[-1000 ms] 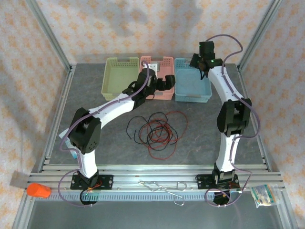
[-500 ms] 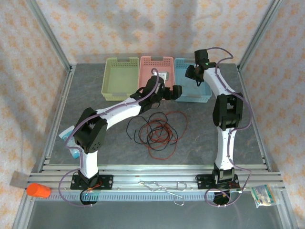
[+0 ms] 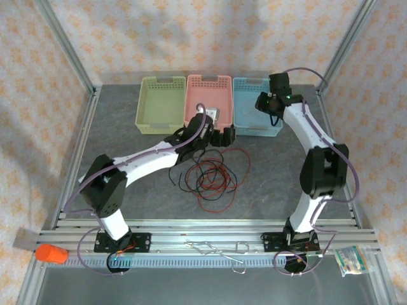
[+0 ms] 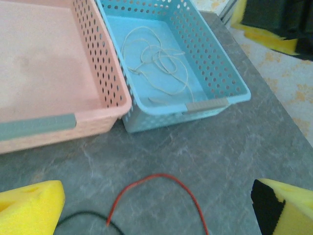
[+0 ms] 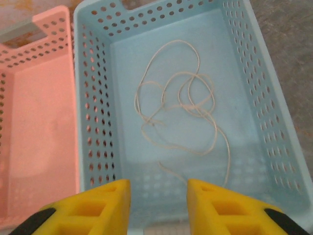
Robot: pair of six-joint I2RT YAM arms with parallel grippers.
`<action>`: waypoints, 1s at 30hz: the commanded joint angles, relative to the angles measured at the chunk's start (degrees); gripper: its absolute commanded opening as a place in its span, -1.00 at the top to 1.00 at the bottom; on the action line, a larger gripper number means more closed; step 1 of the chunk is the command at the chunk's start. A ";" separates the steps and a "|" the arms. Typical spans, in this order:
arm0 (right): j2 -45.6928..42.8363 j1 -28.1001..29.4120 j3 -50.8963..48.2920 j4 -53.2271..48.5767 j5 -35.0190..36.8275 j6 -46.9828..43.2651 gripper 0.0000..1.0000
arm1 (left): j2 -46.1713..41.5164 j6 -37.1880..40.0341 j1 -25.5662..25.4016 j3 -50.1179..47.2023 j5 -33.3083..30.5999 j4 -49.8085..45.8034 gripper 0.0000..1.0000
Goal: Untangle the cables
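Note:
Red and black cables (image 3: pixel 210 175) lie in tangled loops on the grey table. A red cable arc (image 4: pixel 161 193) curves between my left gripper's wide-apart yellow fingers (image 4: pixel 29 210), beside a black strand (image 4: pixel 85 216). The left gripper (image 3: pixel 222 136) hovers open over the tangle's far edge, in front of the pink basket (image 3: pixel 191 105). A pale white cable (image 5: pixel 178 110) lies loosely coiled in the blue basket (image 5: pixel 93 98). My right gripper (image 5: pixel 159 205) hangs open above that basket's near wall with nothing between its fingers. In the top view the right gripper (image 3: pixel 270 105) is over the blue basket (image 3: pixel 245 127).
A green basket (image 3: pixel 147 111) stands left of the pink one. The three baskets line the table's far side. An aluminium rail (image 3: pixel 203 232) crosses the near edge, with an orange object (image 3: pixel 51 254) at its left. Frame posts stand at the corners.
My left arm has swung down and toward the near side, from over the pink basket to the tangle's far edge. The right gripper has shifted slightly over the blue basket.

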 commanded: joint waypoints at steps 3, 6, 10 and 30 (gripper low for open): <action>-10.46 4.85 -13.54 3.19 3.59 3.12 0.31 | -6.73 -0.62 -2.65 -8.14 -4.04 -0.75 -0.99; -14.77 7.40 -21.56 3.46 4.66 5.36 0.32 | -9.27 -3.01 -4.34 -12.66 -4.57 0.46 -0.99; -19.11 10.87 -30.42 3.37 7.18 10.13 0.34 | -11.63 -5.92 -6.98 -18.54 -5.76 3.56 -0.98; -14.71 22.91 -42.64 5.30 12.80 22.47 0.32 | -12.77 -12.21 -15.91 -32.47 -9.39 19.85 -0.98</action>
